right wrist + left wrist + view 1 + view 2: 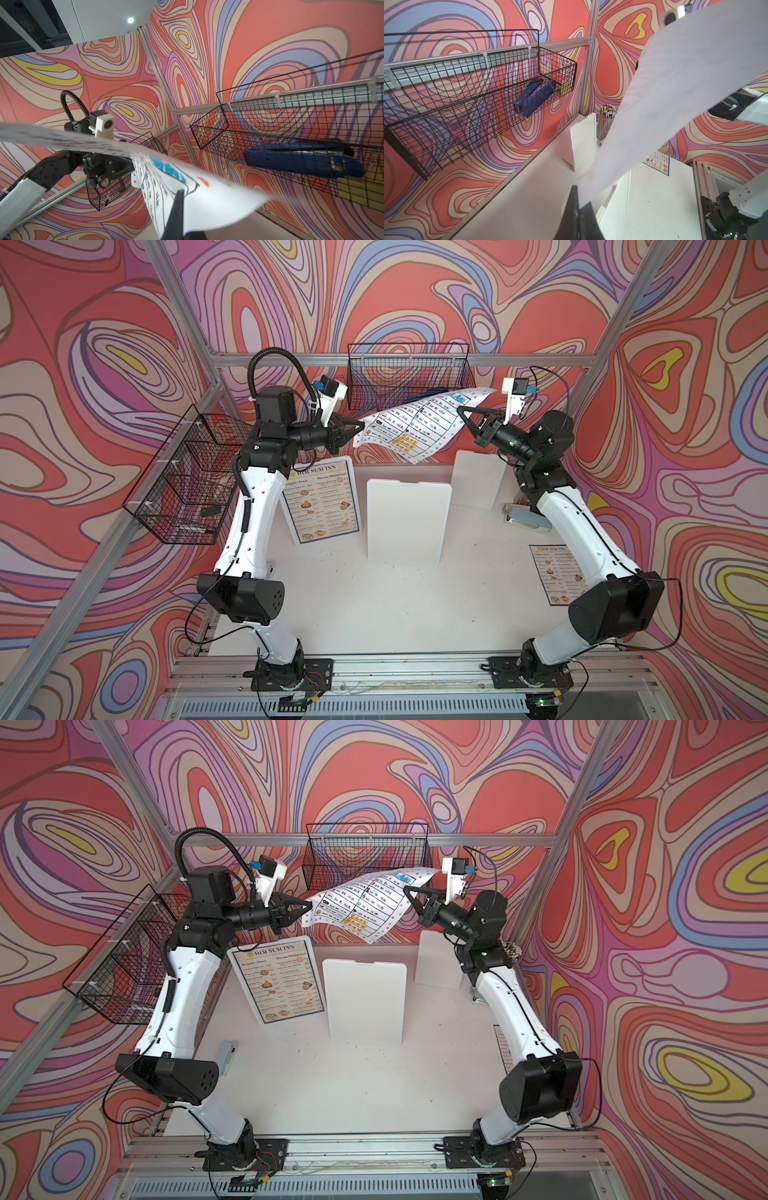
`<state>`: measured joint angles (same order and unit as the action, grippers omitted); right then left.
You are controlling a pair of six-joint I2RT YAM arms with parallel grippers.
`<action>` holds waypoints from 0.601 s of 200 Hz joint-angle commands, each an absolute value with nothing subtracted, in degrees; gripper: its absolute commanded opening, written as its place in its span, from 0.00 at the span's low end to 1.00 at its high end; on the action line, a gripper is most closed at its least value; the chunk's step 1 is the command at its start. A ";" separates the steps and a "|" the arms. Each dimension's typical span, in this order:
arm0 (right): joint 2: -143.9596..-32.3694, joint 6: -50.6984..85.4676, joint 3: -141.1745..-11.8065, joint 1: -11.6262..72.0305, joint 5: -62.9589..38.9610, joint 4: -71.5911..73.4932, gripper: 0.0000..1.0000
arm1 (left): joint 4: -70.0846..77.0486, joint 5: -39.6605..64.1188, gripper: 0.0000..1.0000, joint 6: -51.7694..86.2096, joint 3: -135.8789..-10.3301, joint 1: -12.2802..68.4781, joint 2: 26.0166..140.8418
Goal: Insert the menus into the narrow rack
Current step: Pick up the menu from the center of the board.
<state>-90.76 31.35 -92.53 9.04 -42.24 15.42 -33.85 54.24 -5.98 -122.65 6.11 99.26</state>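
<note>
Left jaws and right jaws each pinch an opposite edge of the white menu [415, 423], sagging in mid-air close in front of the back-wall wire rack [409, 364], so the sheet probably needs pulling taut and raising edge-first above the rim.

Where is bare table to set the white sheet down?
Bare: front middle of the table, between left arm and right arm, ahead of the white board. Crowded: the back, with big menu, second board, stapler; small menu at right edge.
</note>
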 commanded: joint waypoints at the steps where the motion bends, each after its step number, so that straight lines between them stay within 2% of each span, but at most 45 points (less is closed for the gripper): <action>1: -88.48 30.61 -90.01 8.28 -41.44 16.85 0.00 | -39.15 54.45 0.00 -7.05 -124.37 5.36 100.76; 40: -85.50 30.23 -87.06 8.30 -42.48 20.53 0.00 | -44.93 58.07 0.01 -11.97 -123.82 5.36 99.06; 50: -84.51 31.02 -85.62 8.26 -42.13 22.80 0.00 | -44.40 56.84 0.12 -11.55 -121.92 5.36 97.92; 59: -83.99 31.80 -84.92 8.27 -41.97 24.20 0.00 | -44.28 56.09 0.29 -11.17 -120.74 5.36 97.21; 65: -84.02 32.57 -84.82 8.28 -42.03 25.03 0.00 | -44.95 56.24 0.36 -11.41 -120.70 5.36 96.96; 93: -84.76 37.57 -84.84 8.26 -43.05 29.38 0.00 | -48.98 57.55 0.51 -14.24 -119.53 5.36 94.76; 120: -84.01 39.87 -84.64 8.29 -42.55 30.85 0.00 | -37.28 54.26 0.72 -11.64 -106.46 5.36 87.49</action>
